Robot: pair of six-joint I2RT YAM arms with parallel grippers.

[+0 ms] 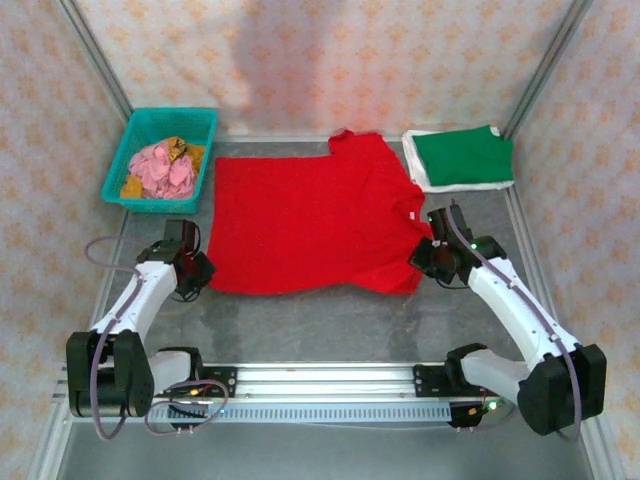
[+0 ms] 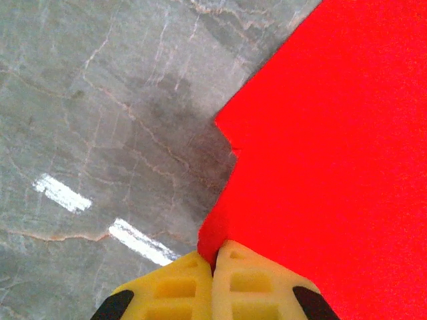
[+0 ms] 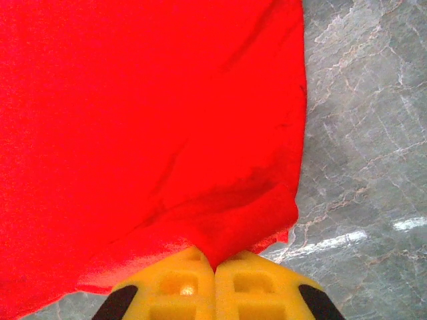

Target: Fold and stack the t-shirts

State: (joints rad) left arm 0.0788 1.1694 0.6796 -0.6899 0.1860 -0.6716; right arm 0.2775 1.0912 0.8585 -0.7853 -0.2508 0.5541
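Beyond the left gripper (image 2: pixel 213 259), clamped on the red t-shirt's (image 1: pixel 310 220) near corner, a teal basket (image 1: pixel 170 114) holds pink and yellow cloths (image 1: pixel 165 168), while the right gripper (image 3: pixel 215 261) pinches the shirt's opposite edge, with the folded green t-shirt (image 1: pixel 462 155) atop the white t-shirt (image 1: pixel 470 187) beyond it.

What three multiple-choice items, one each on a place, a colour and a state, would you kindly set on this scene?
1. Where is the green t-shirt? A. near left B. far right, on the white t-shirt C. centre
2. What colour is the t-shirt spread across the middle? A. red B. white C. green
3. The left gripper is: A. open B. shut on the green t-shirt C. shut on the red t-shirt, at its edge
Answers: 1 B, green cloth lies on white at far right; 2 A, red cloth covers the centre; 3 C, its fingers meet on red cloth.
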